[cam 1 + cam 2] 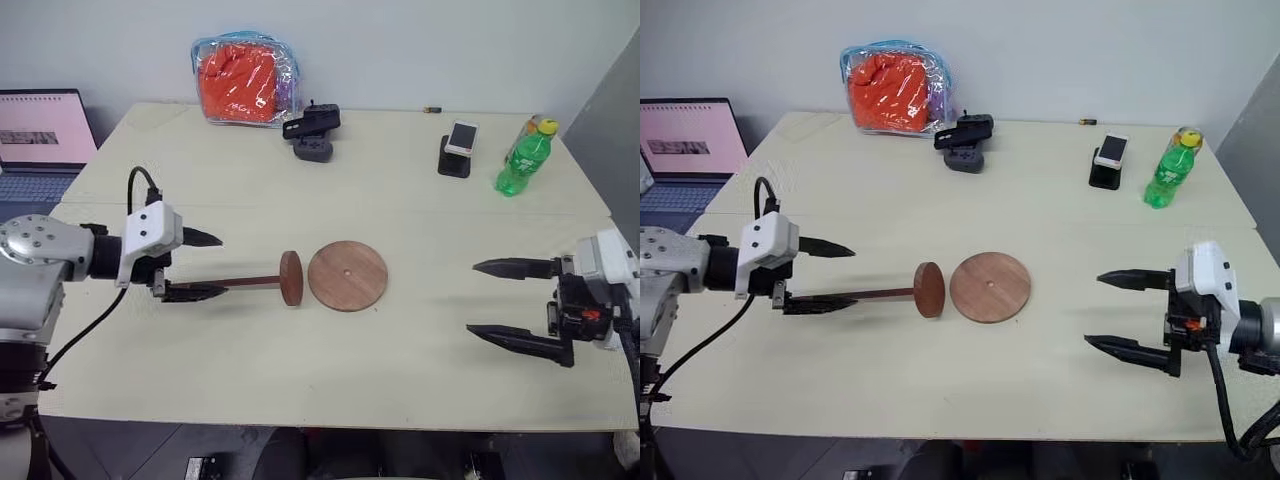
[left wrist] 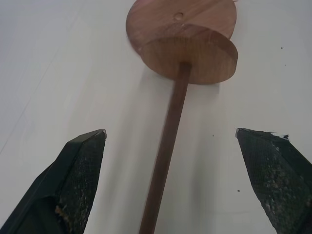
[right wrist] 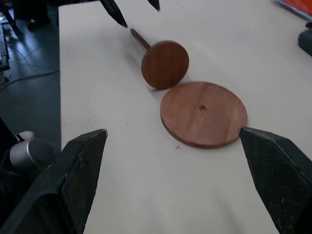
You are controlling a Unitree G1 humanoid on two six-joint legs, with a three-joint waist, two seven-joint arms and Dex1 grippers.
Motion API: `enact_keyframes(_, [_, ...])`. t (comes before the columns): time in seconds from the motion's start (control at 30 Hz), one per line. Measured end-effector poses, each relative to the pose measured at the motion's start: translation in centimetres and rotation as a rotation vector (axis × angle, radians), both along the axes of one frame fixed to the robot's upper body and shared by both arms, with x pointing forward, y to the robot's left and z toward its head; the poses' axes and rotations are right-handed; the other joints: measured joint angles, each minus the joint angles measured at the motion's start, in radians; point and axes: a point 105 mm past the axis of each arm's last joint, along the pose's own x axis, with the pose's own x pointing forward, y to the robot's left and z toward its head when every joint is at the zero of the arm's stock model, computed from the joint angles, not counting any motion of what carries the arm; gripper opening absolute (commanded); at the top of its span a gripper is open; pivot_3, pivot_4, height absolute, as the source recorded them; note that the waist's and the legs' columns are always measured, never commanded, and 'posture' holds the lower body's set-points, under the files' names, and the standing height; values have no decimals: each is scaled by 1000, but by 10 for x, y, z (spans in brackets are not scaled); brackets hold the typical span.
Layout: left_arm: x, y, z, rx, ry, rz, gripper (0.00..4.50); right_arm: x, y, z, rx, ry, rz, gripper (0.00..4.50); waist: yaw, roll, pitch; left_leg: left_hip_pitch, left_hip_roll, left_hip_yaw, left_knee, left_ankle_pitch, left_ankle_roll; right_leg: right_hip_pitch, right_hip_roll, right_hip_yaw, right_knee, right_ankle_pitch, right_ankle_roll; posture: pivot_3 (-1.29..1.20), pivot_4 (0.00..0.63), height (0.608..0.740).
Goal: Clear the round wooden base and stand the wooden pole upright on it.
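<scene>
Left tool (image 1: 205, 265) open above lying wooden pole (image 1: 245, 282); right tool (image 1: 487, 299) open, beside round wooden base (image 1: 347, 275).

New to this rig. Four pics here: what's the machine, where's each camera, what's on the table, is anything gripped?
It is a humanoid robot with two arms, each ending in a two-fingered black gripper. The two wide pictures come from a stereo camera on its head, looking down over a pale table. The two close pictures come from cameras on the wrists, looking along each gripper's fingers.

In the middle lies the round wooden base, bare, and beside it the wooden pole, on its side.

At the back: a bag of orange stuff, a black device, a phone on a stand and a green bottle.

The left gripper hovers above the pole's free end, jaws open. The right gripper is open, holding nothing.
</scene>
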Motion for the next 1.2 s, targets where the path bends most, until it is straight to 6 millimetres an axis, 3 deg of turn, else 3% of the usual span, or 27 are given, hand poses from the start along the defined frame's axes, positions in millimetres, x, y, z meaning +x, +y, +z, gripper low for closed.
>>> enact_keyframes(0.3, [-1, -29, -24, 67, 38, -93, 4442, -3, 36, 21, 67, -19, 114, 4500, 1, 0, 0, -1, 0, -1, 0, 0, 0, 0, 0, 0, -1, 0, 0, 0, 150, 740])
enact_keyframes(0.73, [26, -65, -46, 193, 51, -121, 4442, -4, 39, 12, 28, 44, 121, 4500, 3, 0, 0, -4, -2, -2, 2, 0, 0, -1, 2, -1, -1, 0, 0, 0, 150, 740])
enact_keyframes(1.2, [42, -60, -63, 267, 60, -135, 4442, -8, 42, 15, 36, 33, 128, 4500, 2, 0, 0, -5, -1, -3, 2, 0, 0, -2, 2, -1, -1, 0, 0, 0, 150, 740])
